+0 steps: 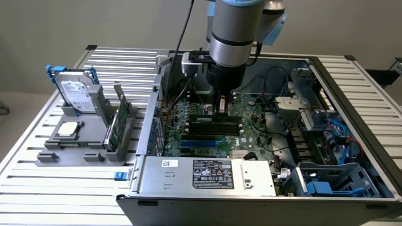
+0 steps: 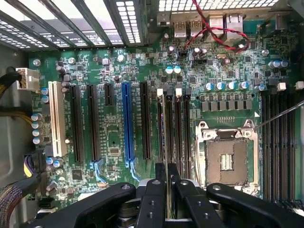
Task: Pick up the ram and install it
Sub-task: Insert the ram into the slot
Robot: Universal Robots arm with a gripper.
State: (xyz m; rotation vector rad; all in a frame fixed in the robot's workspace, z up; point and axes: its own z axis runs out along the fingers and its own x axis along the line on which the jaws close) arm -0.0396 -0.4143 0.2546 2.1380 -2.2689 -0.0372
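The ram (image 2: 166, 128) is a thin green stick seen edge-on, standing over the long memory slots (image 2: 178, 128) of the green motherboard (image 2: 114, 137). My gripper (image 2: 167, 178) is shut on it, its black fingers (image 2: 154, 199) pressed to either side of the stick. In the exterior view the gripper (image 1: 220, 107) reaches down into the open computer case (image 1: 301, 66), directly above the dark memory slots (image 1: 213, 123). There the ram's lower edge is hidden behind the fingers, so I cannot tell whether it is seated.
A grey holder (image 1: 75, 150) on the exterior view's left carries a hard drive (image 1: 78, 92) with blue rails and an upright green expansion card (image 1: 119, 120). The empty CPU socket (image 2: 228, 159), a blue slot (image 2: 126, 121), red wires (image 2: 213, 28) and the power supply (image 1: 207, 172) surround the work spot.
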